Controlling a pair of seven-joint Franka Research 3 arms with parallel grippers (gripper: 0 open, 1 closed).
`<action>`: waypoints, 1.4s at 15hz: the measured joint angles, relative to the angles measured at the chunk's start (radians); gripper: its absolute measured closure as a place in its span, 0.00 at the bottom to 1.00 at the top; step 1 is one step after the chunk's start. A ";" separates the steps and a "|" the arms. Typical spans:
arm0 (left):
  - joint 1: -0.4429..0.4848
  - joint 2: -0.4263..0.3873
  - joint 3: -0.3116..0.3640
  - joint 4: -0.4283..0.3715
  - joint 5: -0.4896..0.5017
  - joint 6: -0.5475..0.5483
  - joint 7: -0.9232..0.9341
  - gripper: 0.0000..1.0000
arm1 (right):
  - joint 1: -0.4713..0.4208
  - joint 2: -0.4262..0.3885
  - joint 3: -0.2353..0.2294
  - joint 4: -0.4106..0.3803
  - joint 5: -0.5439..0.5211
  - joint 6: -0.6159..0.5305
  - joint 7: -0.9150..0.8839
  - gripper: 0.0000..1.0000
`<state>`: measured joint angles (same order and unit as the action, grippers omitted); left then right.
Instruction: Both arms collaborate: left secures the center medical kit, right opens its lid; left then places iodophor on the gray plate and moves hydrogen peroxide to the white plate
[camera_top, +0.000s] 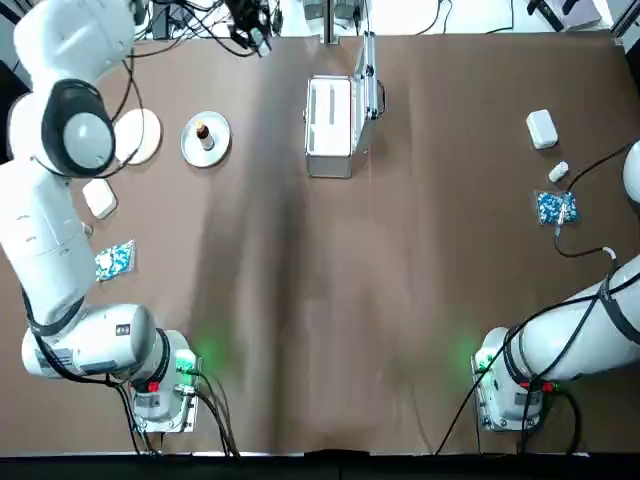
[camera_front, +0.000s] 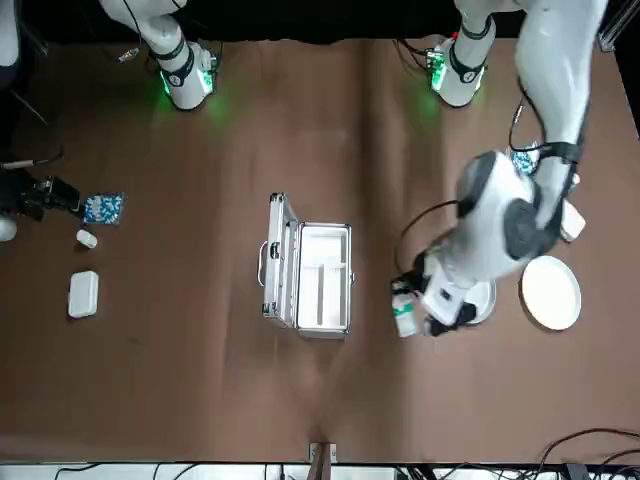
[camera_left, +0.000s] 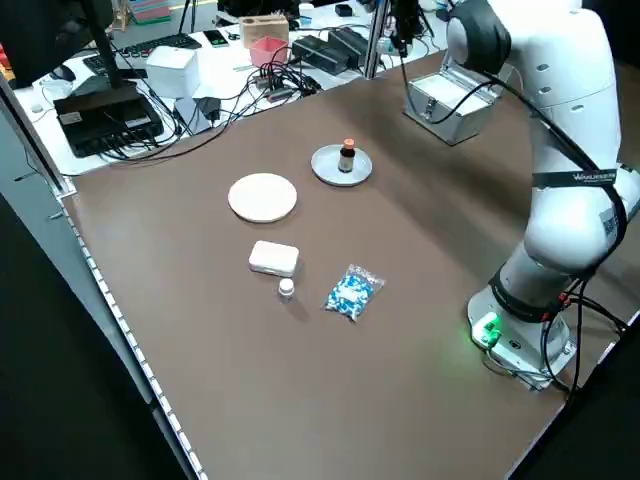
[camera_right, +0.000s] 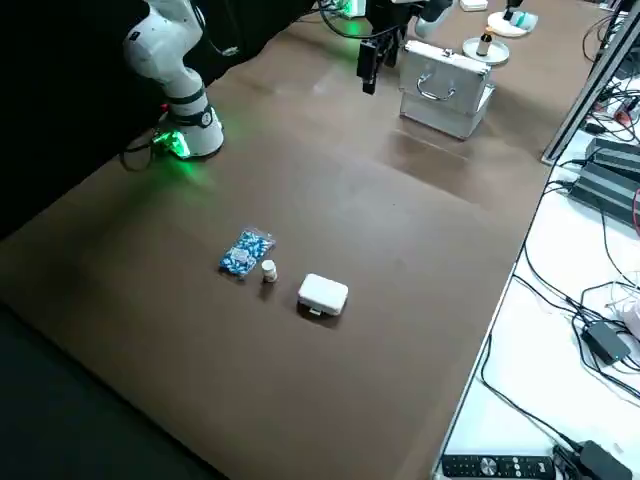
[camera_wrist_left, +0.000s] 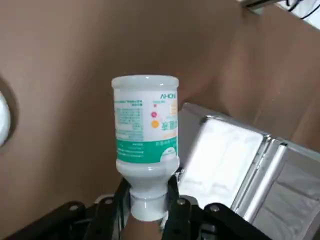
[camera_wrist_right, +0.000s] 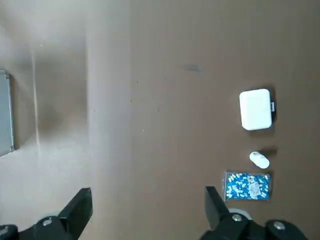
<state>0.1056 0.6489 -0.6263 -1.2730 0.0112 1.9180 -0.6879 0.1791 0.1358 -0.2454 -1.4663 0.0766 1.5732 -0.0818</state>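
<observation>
- Brown tabletop (camera_top: 300, 300); case (camera_top: 330, 128) open at upper centre, brown bottle (camera_top: 203, 132) on gray plate (camera_top: 190, 148).
- Left tool (camera_wrist_left: 148, 200) clamps the white bottle (camera_wrist_left: 145, 130) by its neck, between case and plates in the front view.
- Right tool (camera_wrist_right: 145, 210) gapes empty.
- Risk: the narrow neck grip could slip, dropping the bottle short of the white plate (camera_front: 550, 292).

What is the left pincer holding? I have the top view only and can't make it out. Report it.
Observer: The left wrist view shows the left pincer shut on the neck of the hydrogen peroxide, a white bottle with a green label.
Operator: Check the white plate; the arm hides part of it for me.
Observer: In the left side view, the white plate shows whole and has nothing on it.
Operator: Report the right pincer; it is outside my picture.
Observer: Its wrist view shows the right pincer open above bare table, with a small white box farther off.
</observation>
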 joint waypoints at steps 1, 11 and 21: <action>0.048 0.000 -0.025 -0.002 -0.004 -0.037 0.026 0.68 | 0.000 0.000 0.000 0.000 0.000 0.000 0.000 0.00; 0.347 0.019 -0.046 -0.013 -0.228 -0.242 0.078 0.68 | 0.018 0.000 0.001 0.000 0.001 -0.004 0.001 0.00; 0.605 0.077 -0.042 -0.018 -0.444 -0.362 -0.145 0.68 | 0.020 0.000 0.001 0.000 0.001 -0.004 0.001 0.00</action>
<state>0.7104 0.7264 -0.6685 -1.2913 -0.4324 1.5560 -0.8333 0.1991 0.1358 -0.2444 -1.4665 0.0775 1.5690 -0.0807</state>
